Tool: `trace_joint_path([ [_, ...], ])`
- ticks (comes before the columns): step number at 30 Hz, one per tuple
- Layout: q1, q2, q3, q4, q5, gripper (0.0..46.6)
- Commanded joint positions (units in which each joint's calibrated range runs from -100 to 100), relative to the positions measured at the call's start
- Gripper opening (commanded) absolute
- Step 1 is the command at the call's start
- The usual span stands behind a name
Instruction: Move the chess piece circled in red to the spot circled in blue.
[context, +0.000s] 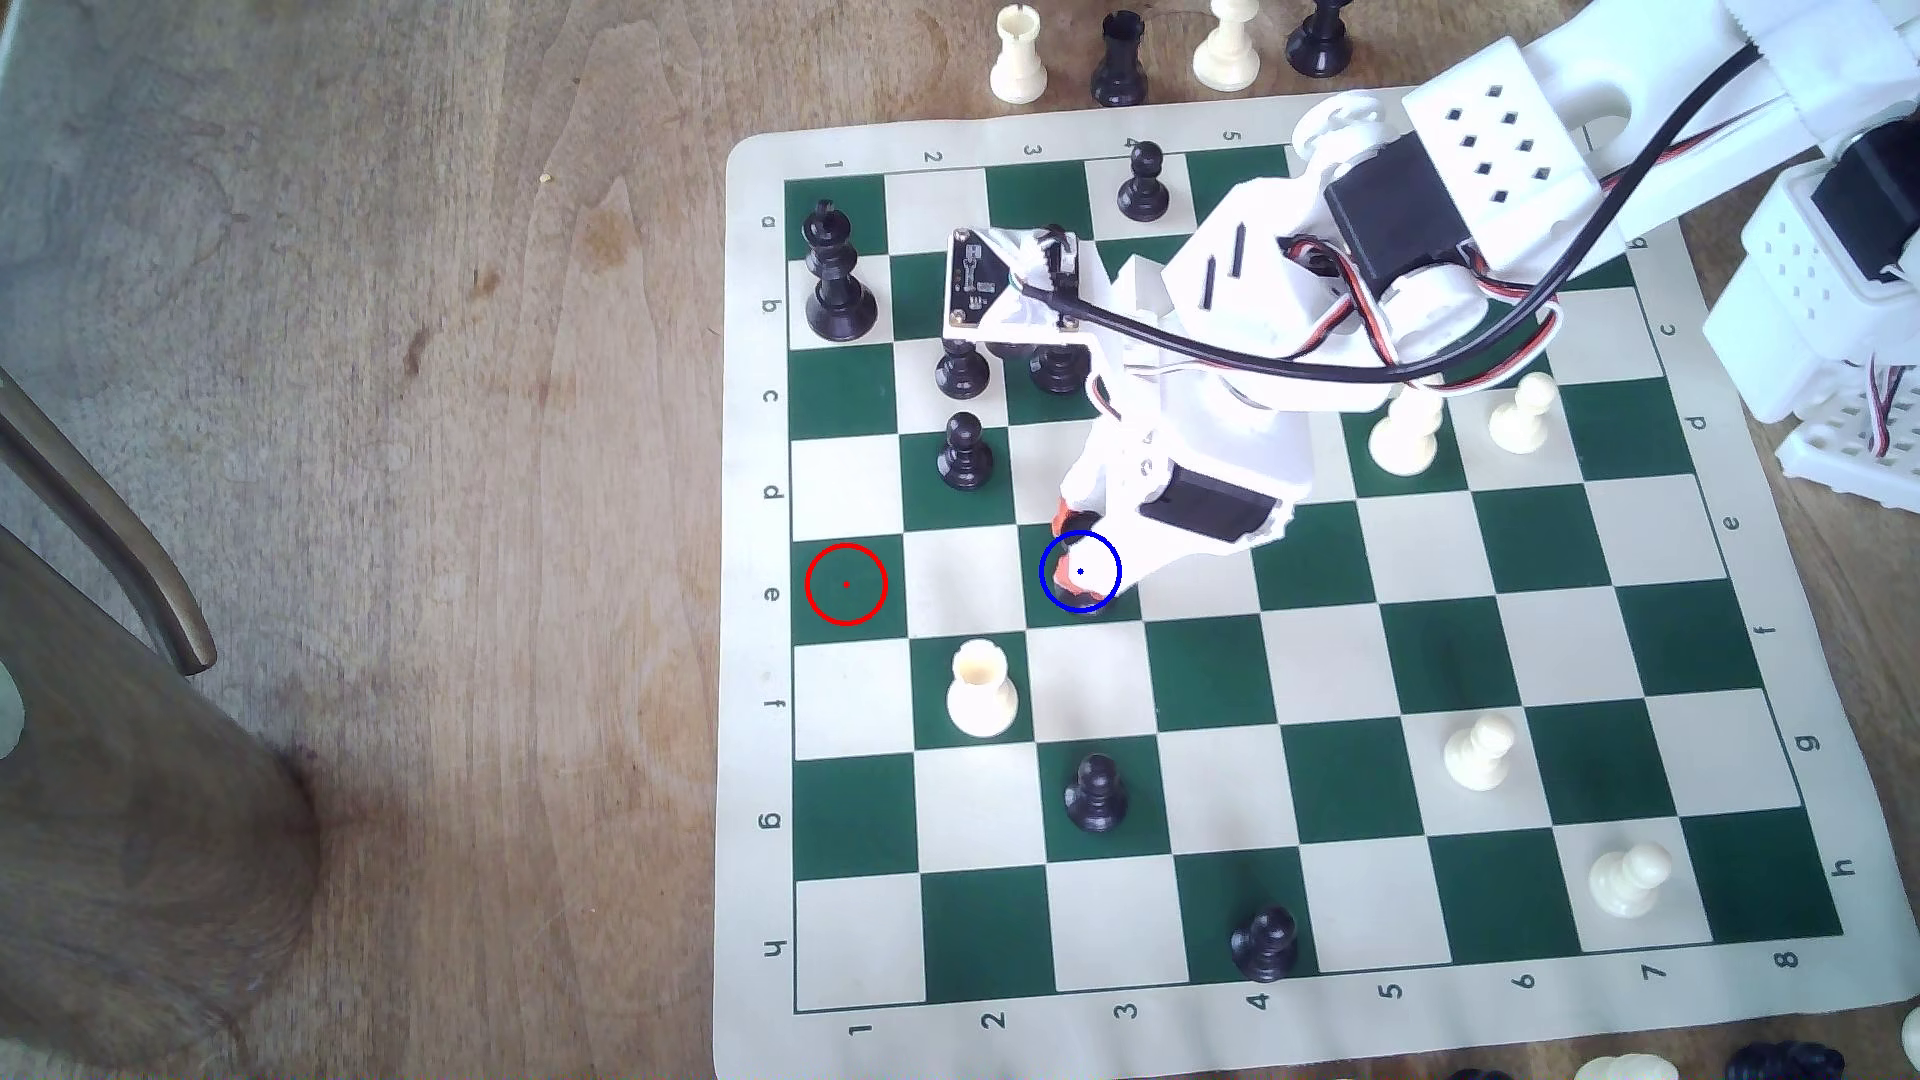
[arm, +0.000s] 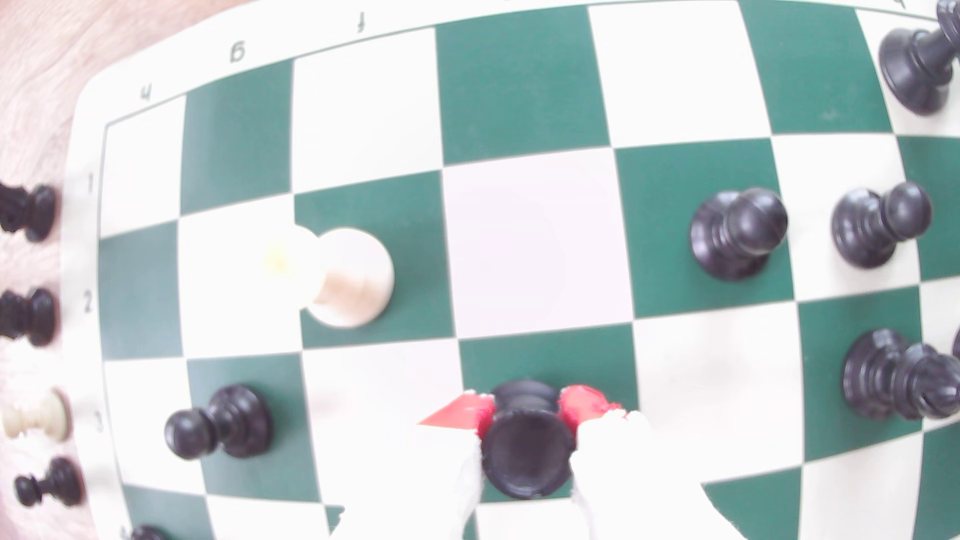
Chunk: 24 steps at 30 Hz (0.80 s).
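The black rook stands upright between my gripper's red-tipped fingers, which are shut on it. Its round base sits over a dark green square. In the exterior view my gripper reaches down onto the blue-ringed spot in row e, column 3, and only a dark sliver of the rook shows beneath it. Whether the base touches the board I cannot tell. The red-ringed green square, two columns toward the exterior view's left, holds no piece.
A cream rook stands one square diagonally from the spot. Black pawns are close by, and a black king stands at the far corner. Several captured pieces line the table beyond the board. A chair leg is at the exterior view's left.
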Motion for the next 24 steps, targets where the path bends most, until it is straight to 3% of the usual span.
trace_joint_path([
  [1,0.5,-1.4,-0.6,-0.4,0.4,1.7],
  [6,0.3,-1.5,-0.6,-0.2,0.4,3.1],
  [10,0.2,-1.9,-0.3,-0.4,0.1,14.7],
  [12,0.3,-2.5,-0.1,-0.6,0.0,16.6],
  [24,1.6,-8.6,0.1,1.8,0.6,20.0],
])
